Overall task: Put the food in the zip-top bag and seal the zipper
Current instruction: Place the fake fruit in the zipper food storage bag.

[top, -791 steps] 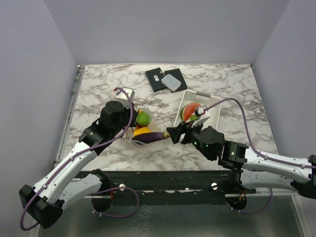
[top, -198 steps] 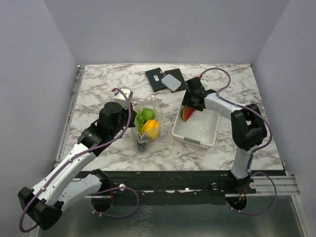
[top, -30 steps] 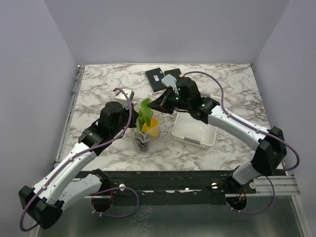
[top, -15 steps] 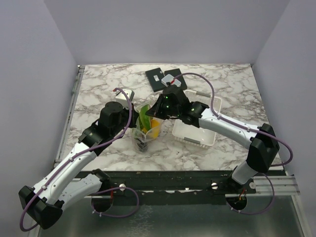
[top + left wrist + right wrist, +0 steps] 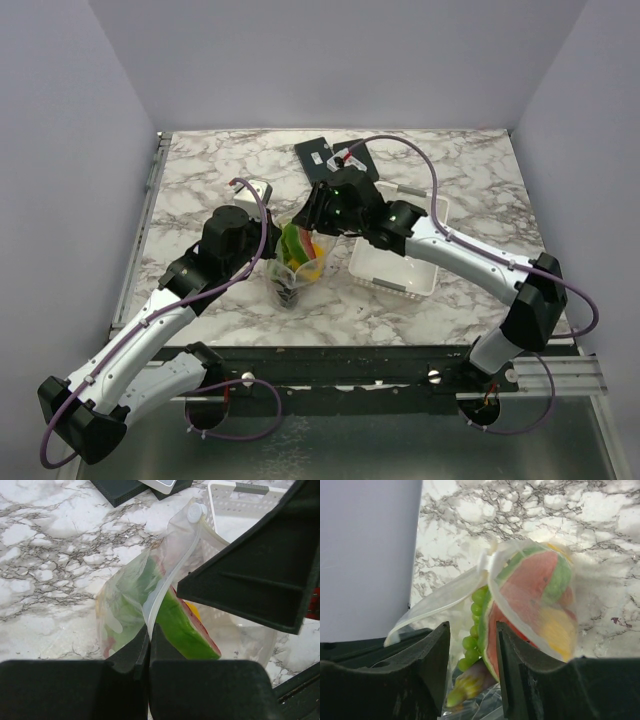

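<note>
The zip-top bag (image 5: 289, 272) stands upright on the marble table, mouth up. My left gripper (image 5: 272, 262) is shut on its zipper edge (image 5: 170, 580), pinched between the fingertips (image 5: 149, 630). The watermelon slice (image 5: 297, 243) stands inside the bag, green rind (image 5: 182, 627) toward the left wrist camera. My right gripper (image 5: 311, 214) hovers over the bag mouth, its jaws open (image 5: 472, 630). Past its fingers I see the slice (image 5: 530, 592), green grapes (image 5: 477, 625), the yellow lemon (image 5: 557, 630) and a blurred purple piece (image 5: 475, 677) in the bag. A red patch shows low in the bag.
The white basket (image 5: 398, 281) stands just right of the bag, under the right forearm; it also shows in the left wrist view (image 5: 235, 500). Black flat items (image 5: 318, 158) lie at the back centre. A small white box (image 5: 258, 188) sits behind the left wrist.
My right gripper has come left and down from the basket side onto the bag mouth. The watermelon slice now stands inside the bag. The left arm has kept its hold.
</note>
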Robot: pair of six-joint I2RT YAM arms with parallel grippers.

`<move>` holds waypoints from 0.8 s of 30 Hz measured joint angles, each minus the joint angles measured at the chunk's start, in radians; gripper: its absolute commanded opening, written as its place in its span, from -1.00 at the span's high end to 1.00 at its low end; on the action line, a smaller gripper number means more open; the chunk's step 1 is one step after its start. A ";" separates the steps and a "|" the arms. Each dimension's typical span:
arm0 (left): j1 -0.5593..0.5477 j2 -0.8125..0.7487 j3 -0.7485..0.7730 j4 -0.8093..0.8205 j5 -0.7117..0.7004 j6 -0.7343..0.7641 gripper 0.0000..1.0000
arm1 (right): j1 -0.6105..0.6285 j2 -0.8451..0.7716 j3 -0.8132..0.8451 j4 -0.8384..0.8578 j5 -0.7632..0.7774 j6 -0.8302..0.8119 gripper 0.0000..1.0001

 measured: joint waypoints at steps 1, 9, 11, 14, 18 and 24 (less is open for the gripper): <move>0.000 0.000 0.000 0.000 0.000 0.000 1.00 | 0.000 -0.008 0.006 -0.004 0.002 -0.006 0.07; 0.000 0.000 0.000 0.000 0.000 0.001 1.00 | 0.000 -0.111 0.013 -0.024 -0.004 -0.094 0.05; 0.000 0.000 0.000 0.000 0.000 0.001 1.00 | 0.000 -0.137 0.013 -0.034 -0.008 -0.129 0.05; 0.000 0.000 0.000 0.000 0.003 0.005 1.00 | 0.000 -0.185 0.010 -0.046 -0.011 -0.186 0.04; 0.000 0.000 0.000 0.000 0.016 0.013 1.00 | 0.000 -0.274 -0.018 -0.046 -0.009 -0.277 0.00; 0.000 -0.014 0.000 -0.001 0.043 0.038 1.00 | 0.000 -0.404 -0.058 -0.050 -0.006 -0.435 -0.04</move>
